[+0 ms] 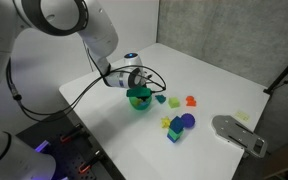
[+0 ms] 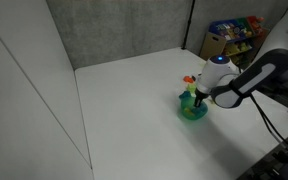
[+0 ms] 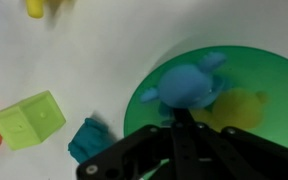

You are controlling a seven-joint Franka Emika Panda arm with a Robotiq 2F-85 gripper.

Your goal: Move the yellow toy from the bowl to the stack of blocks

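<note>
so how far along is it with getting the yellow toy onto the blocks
Nothing done yet: the yellow toy lies in the bowl beside a blue toy. In hand: the claw hangs over the bowl; whether it grips anything is unclear. Left: lift the toy, carry it to the stack of blocks.

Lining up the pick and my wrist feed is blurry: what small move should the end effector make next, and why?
Probably nudge sideways toward the yellow toy before descending. In the wrist view the end effector sits over the green bowl in line with a blue toy, while the yellow one lies beside it.
</note>
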